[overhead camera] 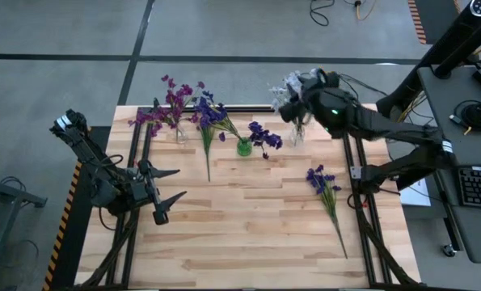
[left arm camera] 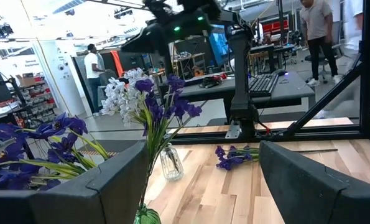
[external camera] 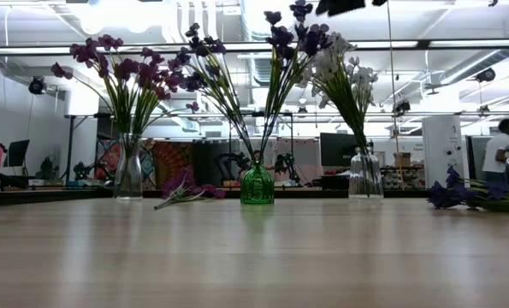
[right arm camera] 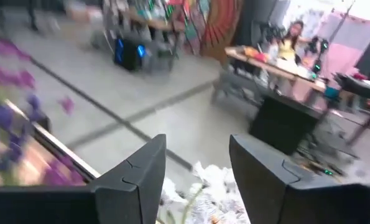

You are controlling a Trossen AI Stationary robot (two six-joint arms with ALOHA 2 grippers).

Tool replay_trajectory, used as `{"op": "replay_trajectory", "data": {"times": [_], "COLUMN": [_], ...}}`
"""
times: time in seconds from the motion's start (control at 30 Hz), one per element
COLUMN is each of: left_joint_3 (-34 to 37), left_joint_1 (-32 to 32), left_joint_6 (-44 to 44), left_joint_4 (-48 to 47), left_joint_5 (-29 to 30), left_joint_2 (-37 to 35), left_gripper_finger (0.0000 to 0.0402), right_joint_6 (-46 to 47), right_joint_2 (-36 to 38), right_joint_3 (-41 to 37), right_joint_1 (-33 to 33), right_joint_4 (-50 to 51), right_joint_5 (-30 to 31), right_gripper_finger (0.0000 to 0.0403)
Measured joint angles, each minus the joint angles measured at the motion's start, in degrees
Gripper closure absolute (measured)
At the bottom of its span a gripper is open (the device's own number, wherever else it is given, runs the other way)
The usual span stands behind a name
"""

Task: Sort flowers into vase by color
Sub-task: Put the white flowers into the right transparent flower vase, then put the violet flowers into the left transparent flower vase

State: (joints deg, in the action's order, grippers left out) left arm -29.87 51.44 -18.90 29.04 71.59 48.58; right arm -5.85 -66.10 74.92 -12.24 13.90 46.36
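Observation:
Three vases stand in a row at the table's far side. A clear vase holds magenta flowers, a green vase holds dark blue-violet flowers, and a second clear vase holds white flowers. One violet sprig lies between the left clear vase and the green one. Another blue-violet sprig lies at the right. My right gripper is among the tops of the white flowers, part open, with white blooms between its fingers. My left gripper waits open at the table's left.
Black frame rails run along the table's left, right and far sides. The wood at the middle and near edge is bare. A desk with a keyboard stands off to the right. People stand in the room behind.

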Motion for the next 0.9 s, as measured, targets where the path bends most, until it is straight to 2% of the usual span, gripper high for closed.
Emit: {"op": "replay_trajectory", "data": {"times": [0.17, 0.4, 0.7, 0.9], "left_joint_3": [0.0, 0.0, 0.0, 0.0], "left_joint_1": [0.0, 0.0, 0.0, 0.0], "left_joint_6": [0.3, 0.5, 0.6, 3.7], "left_joint_4": [-0.3, -0.4, -0.4, -0.7], "left_joint_5": [0.0, 0.0, 0.0, 0.5], "left_joint_2": [0.0, 0.0, 0.0, 0.1], "left_gripper_finger": [0.0116, 0.0116, 0.0116, 0.0116], "right_joint_6": [3.9, 9.5, 11.5, 8.9], "right_joint_2": [-5.5, -8.3, -6.7, -3.5], "right_joint_3": [6.4, 7.3, 7.3, 7.6], "right_joint_1": [-4.4, -6.6, -6.4, -5.2], "right_joint_4": [13.9, 25.9, 28.3, 26.7], "right_joint_5": [-0.3, -1.8, -1.9, -1.8], "right_gripper_finger": [0.0250, 0.0272, 0.0290, 0.0294]}}
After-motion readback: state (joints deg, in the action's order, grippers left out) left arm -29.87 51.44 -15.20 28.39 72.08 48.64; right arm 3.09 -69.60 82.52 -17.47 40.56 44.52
